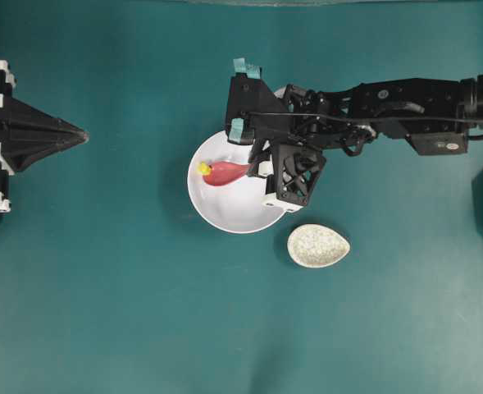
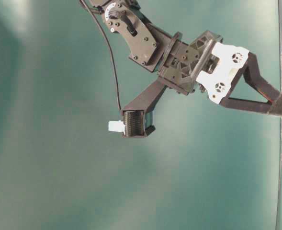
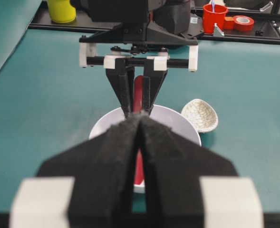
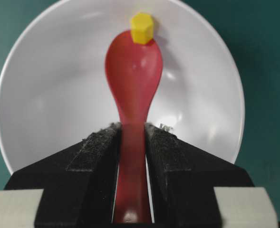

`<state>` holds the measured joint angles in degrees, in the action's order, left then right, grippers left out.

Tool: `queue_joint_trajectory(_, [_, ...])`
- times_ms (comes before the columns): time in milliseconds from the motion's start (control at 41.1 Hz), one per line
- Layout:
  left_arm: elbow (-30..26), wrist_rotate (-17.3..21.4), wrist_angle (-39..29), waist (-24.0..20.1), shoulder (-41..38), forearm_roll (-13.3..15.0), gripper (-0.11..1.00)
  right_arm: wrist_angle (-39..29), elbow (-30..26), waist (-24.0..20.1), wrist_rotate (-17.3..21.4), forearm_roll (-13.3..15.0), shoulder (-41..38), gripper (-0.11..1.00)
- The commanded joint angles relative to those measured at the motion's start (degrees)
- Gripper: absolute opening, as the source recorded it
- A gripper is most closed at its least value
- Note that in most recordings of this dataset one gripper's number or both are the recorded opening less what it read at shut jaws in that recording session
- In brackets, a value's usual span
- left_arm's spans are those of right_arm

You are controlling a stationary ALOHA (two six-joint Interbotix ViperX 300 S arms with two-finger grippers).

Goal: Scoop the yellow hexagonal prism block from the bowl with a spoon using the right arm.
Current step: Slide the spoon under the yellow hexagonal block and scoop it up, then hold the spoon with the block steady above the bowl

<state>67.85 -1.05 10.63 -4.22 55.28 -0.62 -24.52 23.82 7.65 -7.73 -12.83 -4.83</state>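
Observation:
The white bowl (image 1: 225,209) sits at the table's middle. My right gripper (image 1: 256,168), on the arm with teal tape, is shut on the handle of the red-pink spoon (image 1: 225,172), whose scoop lies inside the bowl. The yellow hexagonal block (image 1: 203,168) sits at the scoop's far tip, by the bowl's left wall. In the right wrist view the gripper (image 4: 132,128) pinches the spoon (image 4: 133,71), with the block (image 4: 142,27) touching its tip inside the bowl (image 4: 44,95). My left gripper (image 1: 84,135) is shut and empty, far left, pointing at the bowl (image 3: 173,118).
A speckled beige spoon rest (image 1: 318,245) lies just right of and below the bowl, also in the left wrist view (image 3: 200,115). Beyond the table's far edge stand a red cup (image 3: 214,16), a yellow cup (image 3: 61,9) and a tape roll (image 3: 244,22).

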Motion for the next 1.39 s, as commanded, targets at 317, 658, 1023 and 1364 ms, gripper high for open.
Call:
queue_joint_trajectory(317, [-1.41, -0.09, 0.26, -0.18, -0.44, -0.18, -0.01, 1.23, -0.7, -0.18, -0.09, 0.18, 3.25, 0.23])
queue_joint_trajectory(658, [-1.32, -0.09, 0.18, -0.18, -0.44, -0.18, -0.01, 2.02, -0.44, -0.18, -0.09, 0.18, 6.68, 0.23])
queue_joint_trajectory(1023, [-1.41, -0.09, 0.18, -0.18, -0.35, -0.18, -0.01, 15.38, 5.8, -0.88, -1.23, 0.7, 13.71, 0.23])
queue_joint_trajectory(1364, [-1.41, -0.09, 0.26, -0.18, -0.26, -0.26, -0.01, 30.94, 15.38, -3.34, -2.29, 1.41, 22.76, 0.23])
